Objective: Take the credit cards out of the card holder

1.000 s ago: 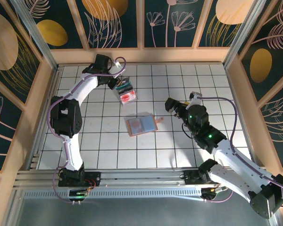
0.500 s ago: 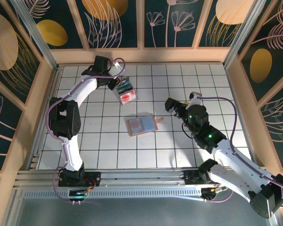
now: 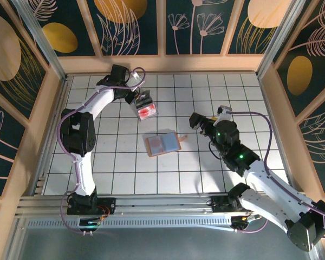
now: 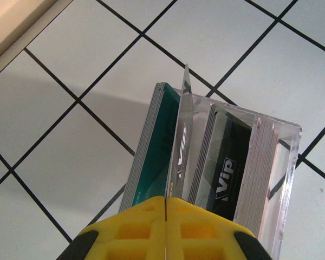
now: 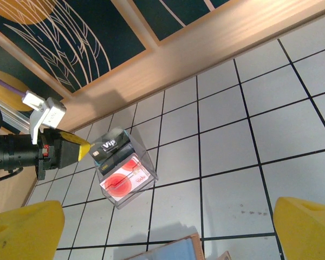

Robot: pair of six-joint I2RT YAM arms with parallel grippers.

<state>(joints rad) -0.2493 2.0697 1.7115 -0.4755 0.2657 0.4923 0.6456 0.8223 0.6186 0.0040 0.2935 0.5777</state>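
**Card holder** [image 3: 163, 144]. Lies spread open and flat near the middle of the table [image 3: 238, 92], grey-blue inside up, tan border round it. Neither arm touches it. Whether any card is left in its pockets is too small to tell.
- Handling, judged: light, thin and limp, apt to slide on the smooth tiles or fold when one edge is lifted. Best pinned at a border or pinched across an outer edge, clear of the pocket mouths. Not fragile.

**Card** [image 4: 182, 135]. One thin card marked VIP, seen edge-on and standing upright in the box [image 4: 284, 157], between a teal stack and a dark stack.
- Handling, judged: light, stiff and slick-faced, so a pinch across the two faces near one short end holds it best. It may flex but is unlikely to break.

**Box.** Small and clear, holding upright stacks of cards with a red-printed one facing out. It stands toward the far left of the table, close behind the card holder.

**Left gripper** [image 4: 165, 208]. Yellow fingers pressed together on the near end of the card, no gap showing between them beyond the card's thickness. It is over the box with the card's far end down among the stacks.

**Right gripper** [image 3: 196, 120]. Jaws spread wide and holding nothing. It hangs above the table just right of the card holder, apart from it and facing toward the box.
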